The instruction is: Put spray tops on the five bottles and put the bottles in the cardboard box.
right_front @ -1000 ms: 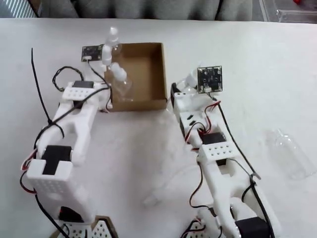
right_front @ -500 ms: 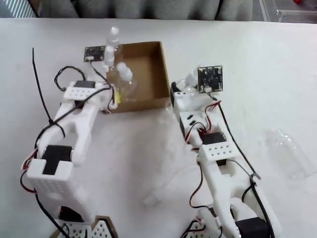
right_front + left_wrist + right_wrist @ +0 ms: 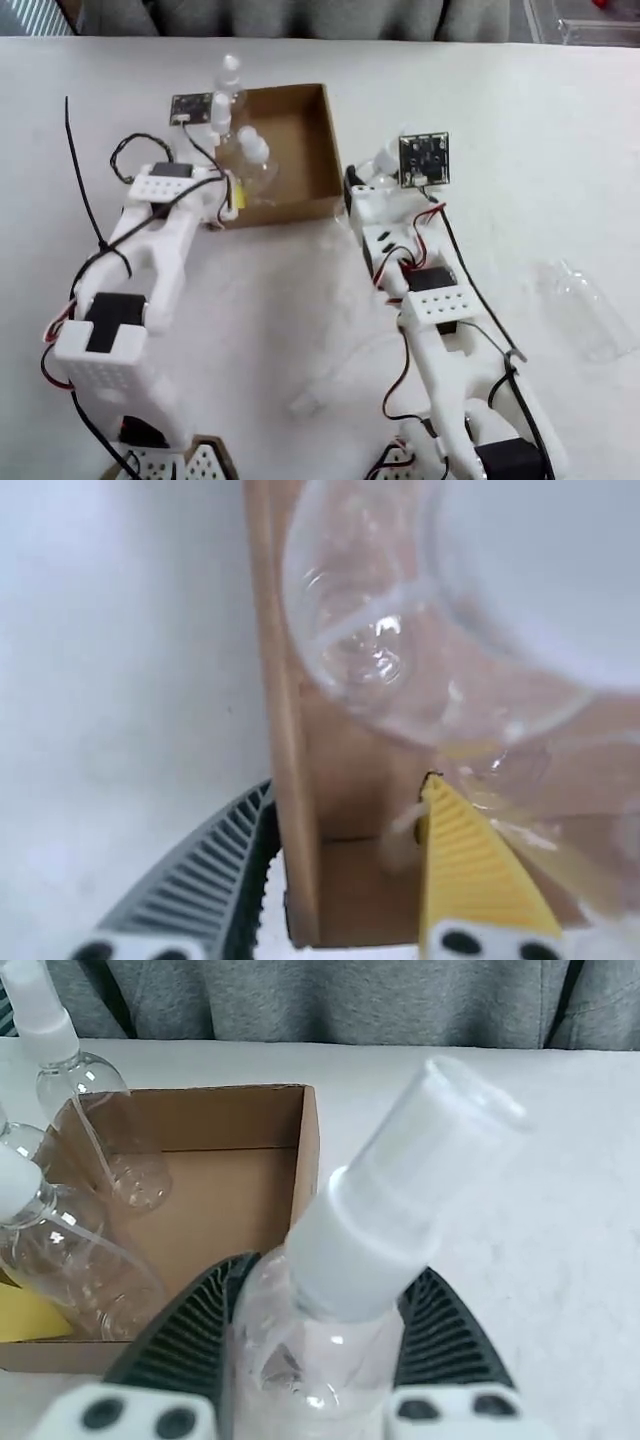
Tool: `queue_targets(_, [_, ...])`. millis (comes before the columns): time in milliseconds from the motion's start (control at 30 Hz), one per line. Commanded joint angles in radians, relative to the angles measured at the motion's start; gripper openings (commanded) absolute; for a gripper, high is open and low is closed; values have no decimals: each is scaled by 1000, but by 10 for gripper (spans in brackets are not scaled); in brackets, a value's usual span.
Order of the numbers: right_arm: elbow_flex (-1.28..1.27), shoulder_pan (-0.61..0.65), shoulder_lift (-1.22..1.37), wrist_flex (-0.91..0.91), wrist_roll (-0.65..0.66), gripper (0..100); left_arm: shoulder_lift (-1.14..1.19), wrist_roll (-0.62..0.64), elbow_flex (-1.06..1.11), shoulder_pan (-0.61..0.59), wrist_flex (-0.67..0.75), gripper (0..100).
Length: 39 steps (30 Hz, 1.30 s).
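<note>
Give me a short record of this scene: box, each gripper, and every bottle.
box: cardboard box, open-topped, on the table
inside box: far bottle, middle bottle and near bottle, all spray-topped, at the left arm's side
left gripper: open, astride the box wall, yellow finger inside
right gripper: shut on held bottle, spray-topped, outside the box
loose bottle: lying on the table beyond the right arm, apart from the box

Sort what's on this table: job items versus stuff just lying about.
Job: cardboard box; two spray-topped bottles inside it; third bottle at its far corner; fourth bottle, gripped beside the box; clear bottle lying on the table.
Lying about: clear container at the far edge; black cable.
</note>
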<state>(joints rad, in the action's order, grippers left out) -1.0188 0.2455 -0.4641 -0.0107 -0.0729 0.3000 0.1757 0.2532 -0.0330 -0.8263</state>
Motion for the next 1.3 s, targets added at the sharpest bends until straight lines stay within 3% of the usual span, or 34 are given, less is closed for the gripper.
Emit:
queue_targets(0, [11,-8,-36,1,0,16,-71,8,-52,28,-58,214])
queue_targets(300, [11,-8,-36,1,0,16,-71,8,-201,24,-232,214])
queue_targets(633, [11,-8,-36,-1,0,16,-73,8,-216,22,-253,214])
queue_targets(1267, [20,-7,-36,-13,0,16,-390,8,-180,33,-551,211])
